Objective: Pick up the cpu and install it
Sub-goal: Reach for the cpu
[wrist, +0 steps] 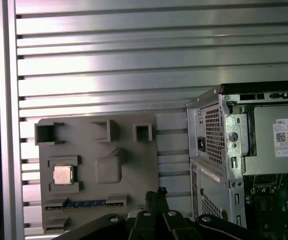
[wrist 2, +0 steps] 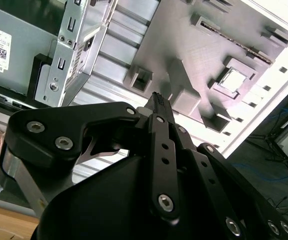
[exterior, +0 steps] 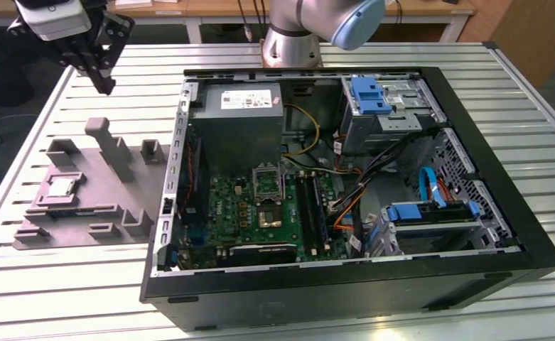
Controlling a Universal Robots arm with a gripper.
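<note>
The cpu (exterior: 62, 187), a small silvery square chip, lies in a recess of the grey holder plate (exterior: 87, 206) on the table, at the exterior view's left. Both wrist views show it too, as the cpu (wrist 2: 232, 79) and the cpu (wrist: 63, 174). My gripper (exterior: 104, 85) hangs high above the table beyond the holder plate, well apart from the chip. Its black fingers (wrist 2: 156, 100) meet at the tip with nothing between them; the gripper (wrist: 156, 192) looks the same in the first wrist view. The open computer case (exterior: 467, 106) holds the green motherboard (exterior: 249, 213) with its metal socket frame (exterior: 268, 179).
The holder plate carries several upright grey blocks (exterior: 116, 149) and a blue-edged slot (wrist: 84, 203). Inside the case are a grey power supply box (exterior: 244, 114), blue drive brackets (exterior: 370, 94) and loose cables (exterior: 391, 170). The arm's base (exterior: 291, 50) stands behind the case on the slatted metal table (exterior: 69, 284).
</note>
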